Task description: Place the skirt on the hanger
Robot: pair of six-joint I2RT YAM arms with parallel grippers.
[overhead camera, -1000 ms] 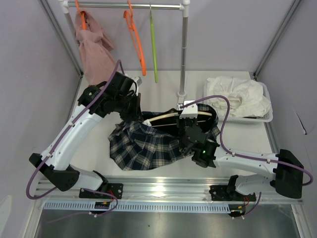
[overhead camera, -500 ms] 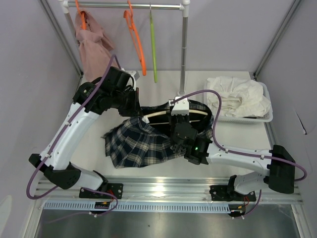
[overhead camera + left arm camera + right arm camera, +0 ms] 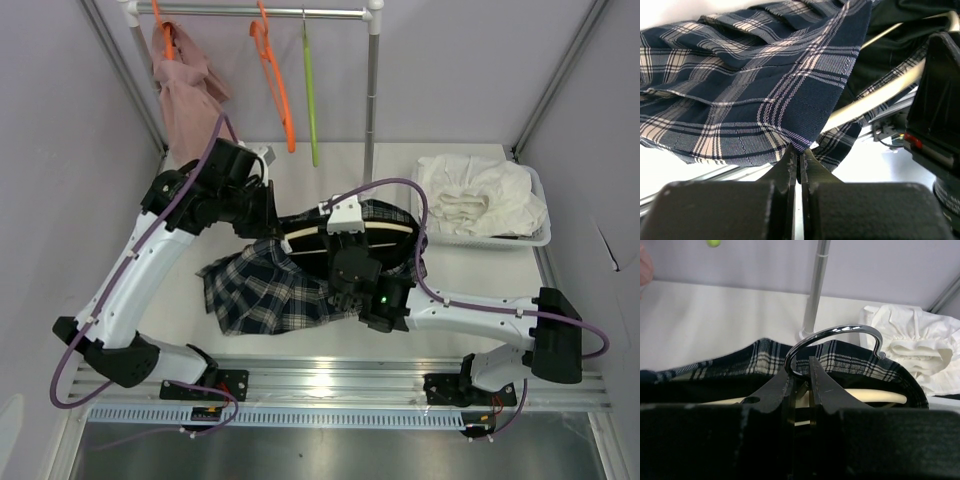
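- The skirt (image 3: 258, 291), dark blue plaid with pale lines, is in the middle of the table (image 3: 486, 274). Its lower part spreads on the table to the left, and its upper part is lifted around the hanger.
- In the left wrist view the skirt (image 3: 740, 90) hangs in folds, with the dark inside of the cloth to the right.
- The hanger (image 3: 392, 230) is of pale wood with a metal hook. Its bar lies inside the waist of the skirt, which wraps around it on both sides.
- In the right wrist view the hook (image 3: 836, 334) stands up above the plaid waistband.
- The right end effector (image 3: 799, 376) is closed on the neck of the hanger, just under the hook.
- The left end effector (image 3: 800, 156) is closed on the edge of the skirt, with the waistband pinched between its fingers. In the top view it is at the left end of the hanger.
- Behind them a metal rail (image 3: 260, 13) carries a pink garment (image 3: 185, 100), an orange hanger (image 3: 275, 85) and a green hanger (image 3: 310, 95).
- The upright post (image 3: 372, 100) of the rail stands just behind the skirt.
- To the right, a basket (image 3: 541, 238) on the table holds white cloth (image 3: 480, 195).
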